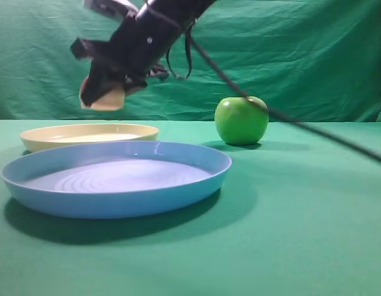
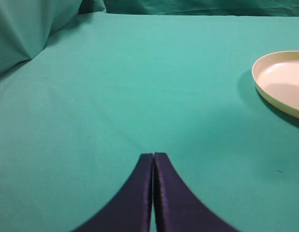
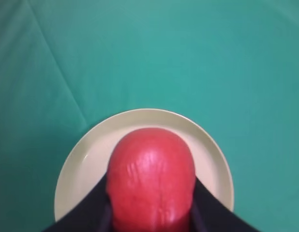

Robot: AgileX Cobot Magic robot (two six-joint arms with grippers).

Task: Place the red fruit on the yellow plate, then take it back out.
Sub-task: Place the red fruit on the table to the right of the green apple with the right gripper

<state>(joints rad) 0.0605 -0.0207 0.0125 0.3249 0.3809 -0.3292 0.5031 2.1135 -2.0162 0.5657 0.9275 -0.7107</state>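
Observation:
My right gripper (image 1: 106,92) reaches in from the upper right and hangs above the yellow plate (image 1: 86,137), shut on the red fruit (image 1: 107,98), whose pale underside shows below the dark fingers. In the right wrist view the red fruit (image 3: 152,176) fills the space between the fingers of the right gripper (image 3: 152,191), with the yellow plate (image 3: 91,145) directly beneath it. My left gripper (image 2: 153,155) is shut with nothing in it, low over the green cloth, and the yellow plate (image 2: 285,82) lies to its right.
A large light blue plate (image 1: 116,179) lies in front of the yellow one. A shiny green apple (image 1: 241,120) stands behind it to the right. A black cable (image 1: 314,129) trails from the right arm across the right side. Green cloth covers table and backdrop.

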